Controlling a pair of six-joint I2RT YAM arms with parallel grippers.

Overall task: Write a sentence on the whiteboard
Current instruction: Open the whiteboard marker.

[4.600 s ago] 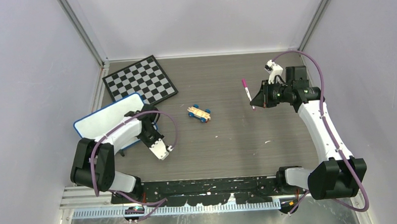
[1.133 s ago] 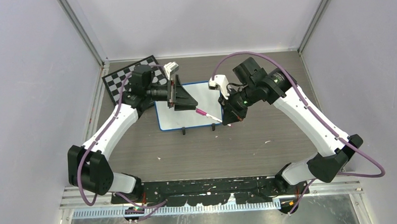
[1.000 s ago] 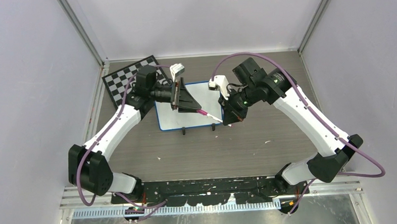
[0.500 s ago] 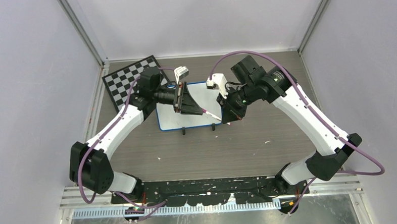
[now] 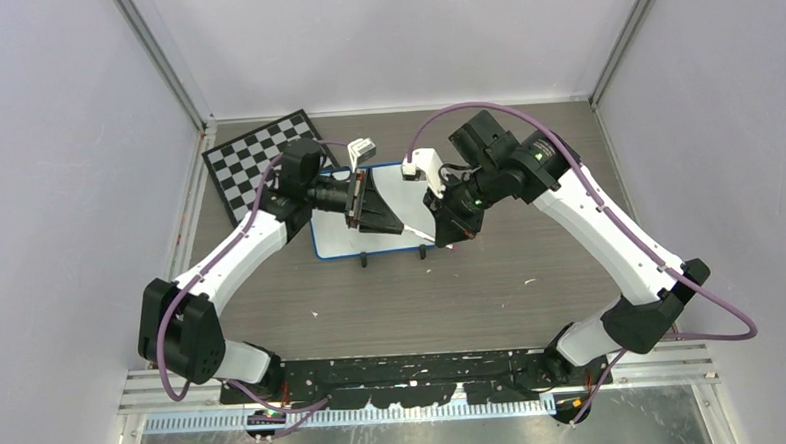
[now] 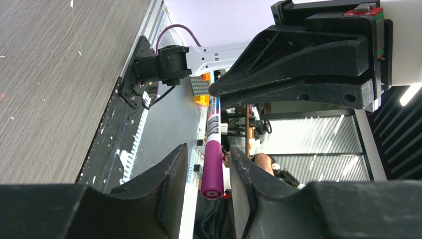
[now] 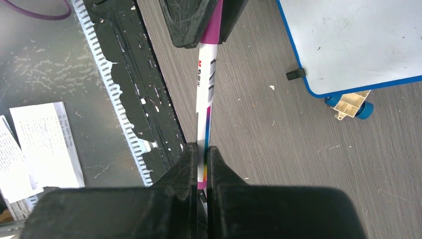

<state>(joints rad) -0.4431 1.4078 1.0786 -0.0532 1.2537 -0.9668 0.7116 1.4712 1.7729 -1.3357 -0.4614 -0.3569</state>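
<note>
1. Marker [image 5: 417,235]: only a short white stretch shows between the left gripper [image 5: 393,225] and the right gripper [image 5: 450,238]; one end peeks out just past the right gripper
2. Whiteboard [image 7: 348,45]: cut off by the top and right edges of the right wrist view; whatever is written on it is too faint to read
3. Small beige-and-blue toy [image 7: 354,105]: mostly hidden beneath the whiteboard's corner
4. Chessboard [image 5: 256,160]: near corner covered by the left arm
</note>
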